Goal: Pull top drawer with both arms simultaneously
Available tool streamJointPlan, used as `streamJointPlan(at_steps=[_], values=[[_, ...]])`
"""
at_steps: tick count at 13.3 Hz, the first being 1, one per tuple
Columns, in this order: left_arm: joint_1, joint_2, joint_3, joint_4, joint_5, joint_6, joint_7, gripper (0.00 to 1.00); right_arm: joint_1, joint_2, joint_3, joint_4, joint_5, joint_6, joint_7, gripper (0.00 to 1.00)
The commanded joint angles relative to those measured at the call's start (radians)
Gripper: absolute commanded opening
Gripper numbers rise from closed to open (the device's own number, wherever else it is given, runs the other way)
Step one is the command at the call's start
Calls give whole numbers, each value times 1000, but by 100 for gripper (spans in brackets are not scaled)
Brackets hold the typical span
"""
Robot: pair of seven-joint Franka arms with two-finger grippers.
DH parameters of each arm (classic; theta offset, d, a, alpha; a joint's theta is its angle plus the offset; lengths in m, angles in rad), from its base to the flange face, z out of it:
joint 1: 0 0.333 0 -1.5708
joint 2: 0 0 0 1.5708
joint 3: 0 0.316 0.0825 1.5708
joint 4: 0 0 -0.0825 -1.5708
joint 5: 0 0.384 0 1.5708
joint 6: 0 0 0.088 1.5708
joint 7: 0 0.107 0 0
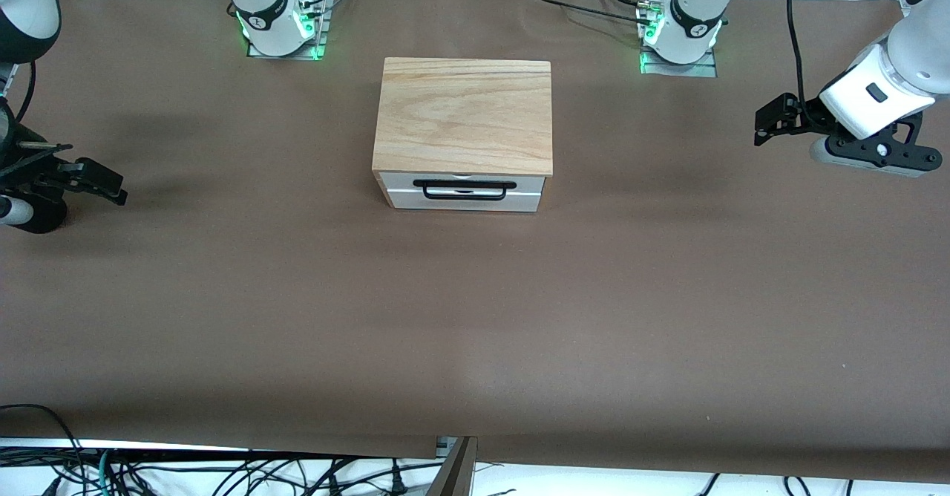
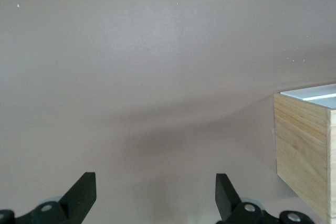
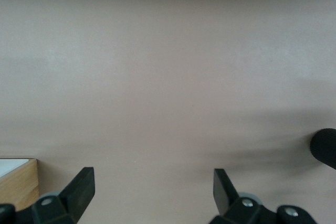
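A small wooden cabinet (image 1: 463,113) stands in the upper middle of the front view on the brown paper-covered table (image 1: 475,318), its pale wood-grain top slab facing up. The top drawer (image 1: 464,190) shows just under that slab as a white front panel, closed flush with the cabinet, and its long black bar handle (image 1: 464,188) runs across the panel, untouched by either arm.

The left gripper (image 1: 772,121) hangs at the right edge of the front view, over bare table toward the left arm's end, well apart from the cabinet; in the left wrist view its fingers (image 2: 81,195) are spread wide with nothing between them, and a corner of the cabinet (image 2: 304,150) shows at that frame's lower right.

The right gripper (image 1: 96,180) hangs at the left edge of the front view, over bare table toward the right arm's end, likewise well apart from the cabinet. Its fingers (image 3: 79,190) are spread wide and empty, with a corner of the cabinet (image 3: 18,182) at that frame's lower left
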Motion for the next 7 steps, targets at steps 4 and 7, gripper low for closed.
streamJointPlan(at_steps=[4,7], values=[[-7,79,-7,36,-87,-61,11,100,-6,-5,7,10,-7,-21,-10,100],[-7,168,-7,38,-249,-53,11,100,-3,5,7,10,-8,-18,-9,100]])
